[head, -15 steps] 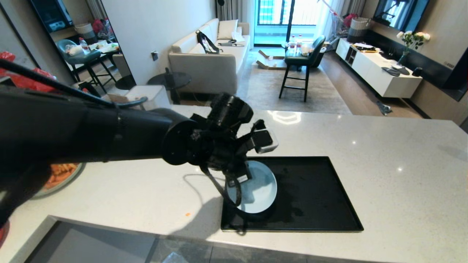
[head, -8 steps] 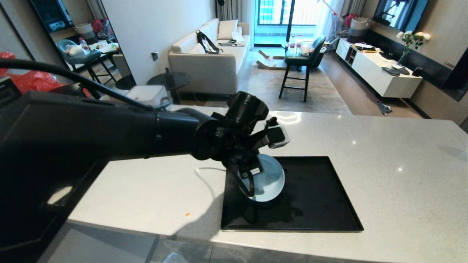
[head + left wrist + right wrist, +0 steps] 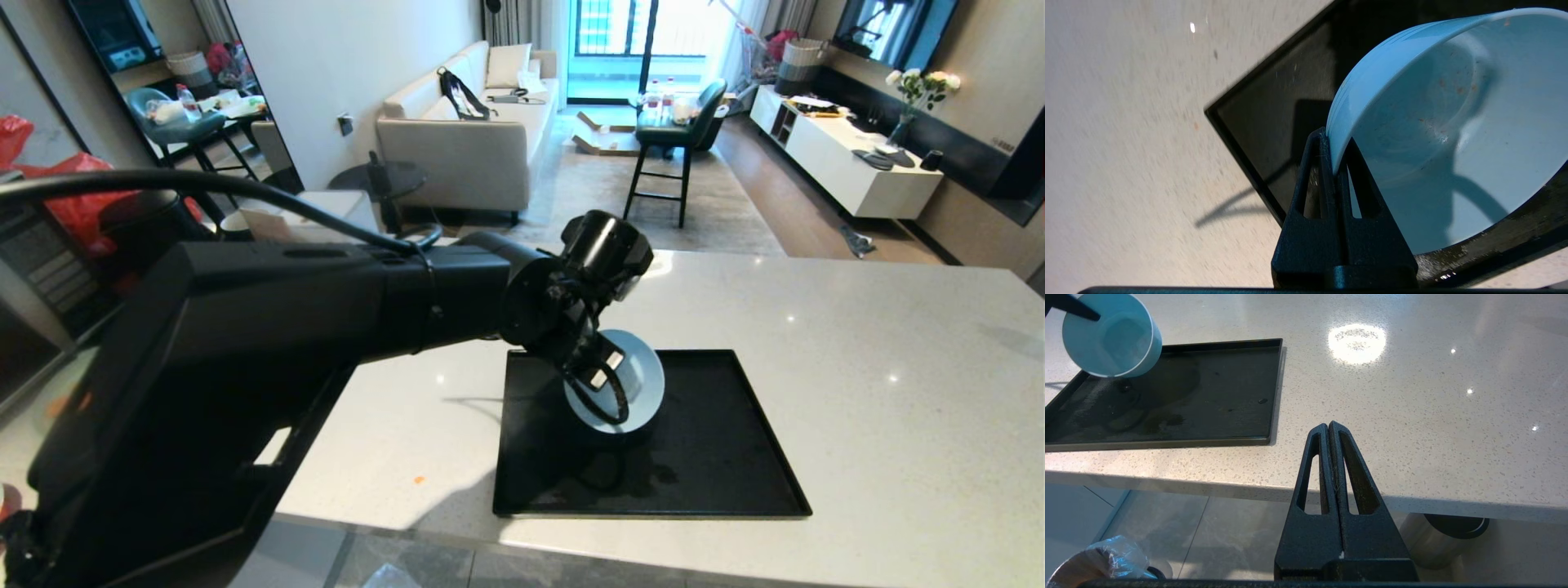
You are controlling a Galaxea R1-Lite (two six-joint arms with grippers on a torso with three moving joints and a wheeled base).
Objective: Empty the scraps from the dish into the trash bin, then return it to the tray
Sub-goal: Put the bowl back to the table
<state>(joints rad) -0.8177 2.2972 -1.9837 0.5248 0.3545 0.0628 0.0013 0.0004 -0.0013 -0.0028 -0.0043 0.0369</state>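
Dish (image 3: pixel 624 380), empty & pinched by rim in left tool (image 3: pixel 1336 163), had moved further over tray (image 3: pixel 718 441) vs 1 s earlier, tilted, not yet set down; right tool (image 3: pixel 1329 428) shut, parked.

Right end effector (image 3: pixel 1329 425) closed, low before counter edge; dish (image 3: pixel 1110 335) tilted above tray (image 3: pixel 1208 416).

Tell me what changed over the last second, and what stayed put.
The left gripper, still shut on the dish's rim, carried it further over the tray, away from the tray's left edge and toward the far side. The dish stays tilted and looks empty, and nothing was released. The tray has not moved on the counter. The right gripper is shut and empty by the counter's near edge.
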